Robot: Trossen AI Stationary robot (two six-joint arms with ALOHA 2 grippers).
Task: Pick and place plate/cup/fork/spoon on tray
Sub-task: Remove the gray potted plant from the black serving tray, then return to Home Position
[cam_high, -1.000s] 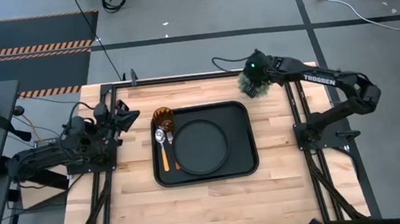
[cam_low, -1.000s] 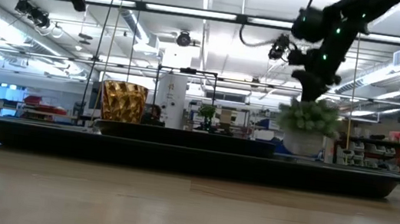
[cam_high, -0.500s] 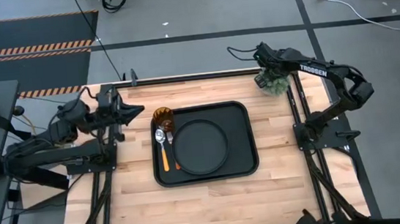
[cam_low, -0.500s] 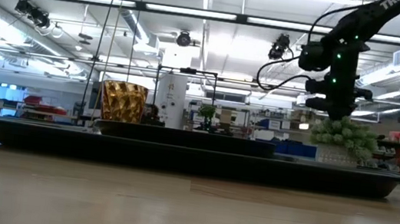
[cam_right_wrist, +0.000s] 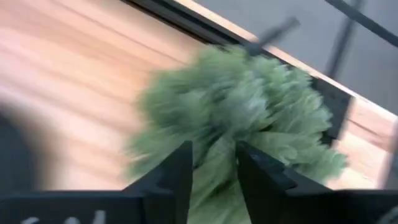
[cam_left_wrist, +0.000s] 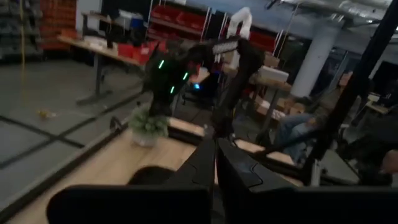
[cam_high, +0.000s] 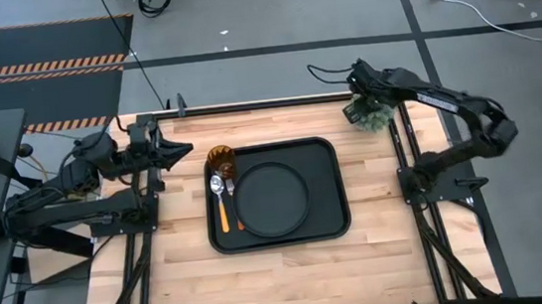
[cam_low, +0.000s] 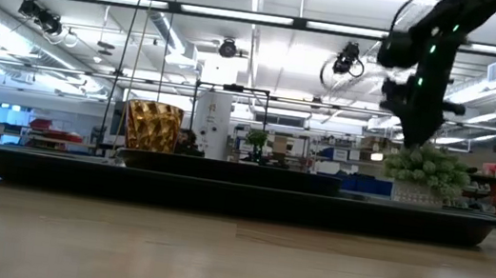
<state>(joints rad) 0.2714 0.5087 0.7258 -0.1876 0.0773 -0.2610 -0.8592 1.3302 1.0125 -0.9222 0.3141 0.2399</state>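
Observation:
The black rectangular tray (cam_high: 329,216) lies mid-table. On it rest the round black plate (cam_high: 273,200), the amber cup (cam_high: 220,160), which stands upright (cam_low: 153,126), an orange-handled spoon and a fork. My right gripper (cam_high: 366,98) is at the table's far right corner, just above a fuzzy green plant (cam_high: 373,115) that stands on its pot (cam_low: 417,193). Its fingers stand a little apart (cam_right_wrist: 214,168) over the foliage (cam_right_wrist: 261,118). My left gripper (cam_high: 177,151) is shut (cam_left_wrist: 216,163) and empty, raised left of the tray.
The table's frame rails (cam_high: 405,149) run along the left and right sides. Bare wood (cam_high: 283,281) lies near the tray's front edge and to its right (cam_high: 375,192).
My right gripper has carried the green plant from beside the tray's far right corner toward the table's far right corner, where the plant now stands on its pot. My left gripper has risen and gone a little toward the far edge.

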